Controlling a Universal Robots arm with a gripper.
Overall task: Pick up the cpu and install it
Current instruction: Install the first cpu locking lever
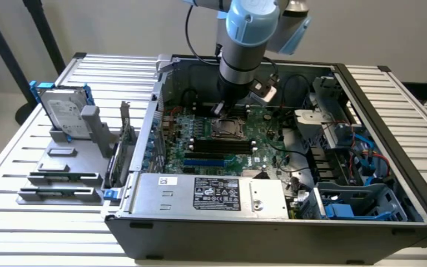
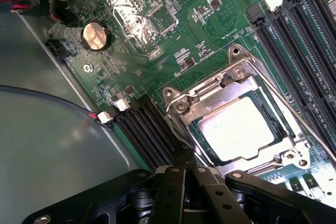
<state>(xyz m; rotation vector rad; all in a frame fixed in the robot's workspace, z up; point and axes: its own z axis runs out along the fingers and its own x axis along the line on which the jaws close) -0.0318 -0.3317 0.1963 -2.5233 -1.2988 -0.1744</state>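
Slatted metal desk: small square silver cpu seated in its steel-framed socket mid-frame, black tool narrow, empty, just above.

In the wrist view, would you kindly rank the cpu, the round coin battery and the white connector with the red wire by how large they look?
1. cpu, clearly the largest
2. coin battery
3. white connector, the smallest
All three lie at a similar depth, so the order seems safe.
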